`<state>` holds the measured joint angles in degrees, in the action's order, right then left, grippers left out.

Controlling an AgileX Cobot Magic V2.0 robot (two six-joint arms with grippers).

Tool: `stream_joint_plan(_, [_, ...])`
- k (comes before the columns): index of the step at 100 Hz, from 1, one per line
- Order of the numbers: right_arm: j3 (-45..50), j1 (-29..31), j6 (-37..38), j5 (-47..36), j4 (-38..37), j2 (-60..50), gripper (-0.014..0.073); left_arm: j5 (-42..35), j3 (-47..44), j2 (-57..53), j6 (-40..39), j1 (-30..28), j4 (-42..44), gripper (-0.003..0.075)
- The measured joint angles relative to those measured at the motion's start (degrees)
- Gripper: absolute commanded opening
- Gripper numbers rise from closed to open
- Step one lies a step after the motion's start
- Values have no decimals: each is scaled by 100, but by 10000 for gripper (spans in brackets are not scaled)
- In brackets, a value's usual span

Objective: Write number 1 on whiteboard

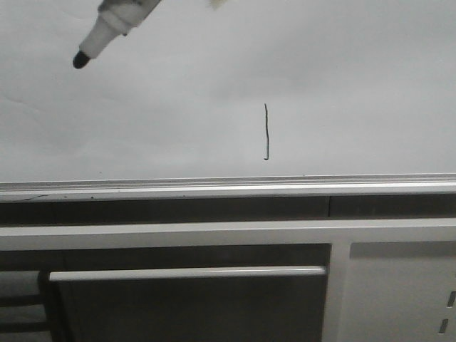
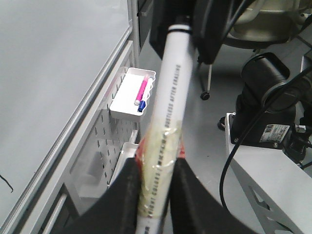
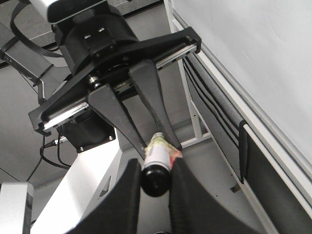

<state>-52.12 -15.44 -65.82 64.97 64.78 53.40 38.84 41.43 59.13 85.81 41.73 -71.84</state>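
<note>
The whiteboard (image 1: 214, 71) fills the upper front view above its silver rail (image 1: 214, 189). On it is the number 1 (image 1: 266, 132), a thin dark vertical stroke right of centre. The white marker's black tip (image 1: 82, 59) hangs at the upper left, well away from the stroke. My left gripper (image 2: 155, 195) is shut on the marker's tape-wrapped body (image 2: 163, 146). My right gripper (image 3: 156, 180) is shut on the marker's black end (image 3: 156, 181). There the left gripper (image 3: 163, 146) holds the taped part just beyond it. The whiteboard (image 3: 253, 48) lies beside both arms.
Below the rail is a grey cabinet with a bar handle (image 1: 185, 273). A small white tray (image 2: 127, 105) holding a pink pen (image 2: 142, 91) hangs on a perforated panel beside the board. Black arm parts and cables (image 2: 263, 107) stand over the grey floor.
</note>
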Motion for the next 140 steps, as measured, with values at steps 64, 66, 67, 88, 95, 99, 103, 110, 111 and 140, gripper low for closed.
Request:
stream_joint_plan(64, [0, 0, 996, -1473, -607, -344, 363, -1838, -600, -554, -156, 0, -574, -20])
stream_joint_plan(66, [12, 0, 996, -1542, -607, -364, 363, -1941, -653, -597, -129, 0, -642, -20])
stream_joint_plan(67, [23, 0, 996, -1566, -607, -385, 363, -1991, -701, -640, -104, 0, -712, -20])
stream_joint_plan(88, [237, 0, 996, -1978, -607, -491, 363, -3100, -1203, -949, 989, 0, -2267, -20])
stream_joint_plan(95, [304, 0, 996, -2030, -607, -491, 363, -3270, -1227, -925, 1535, 0, -2773, -20])
stream_joint_plan(99, [352, 0, 996, -2073, -607, -491, 363, -3350, -1227, -887, 1844, 0, -2960, -20])
stream_joint_plan(103, [368, 0, 996, -2085, -607, -491, 363, -3427, -1227, -860, 2065, 0, -3021, -20])
stream_joint_plan(110, [377, 0, 996, -2119, -607, -491, 363, -3632, -1227, -780, 2316, 0, -3021, -20])
stream_joint_plan(111, [377, 0, 996, -2133, -607, -491, 363, -3673, -1227, -753, 2341, 0, -3021, -20])
stream_joint_plan(140, [402, 0, 1000, -2240, -607, -491, 362, -3825, -1227, -667, 2630, 0, -3021, -20])
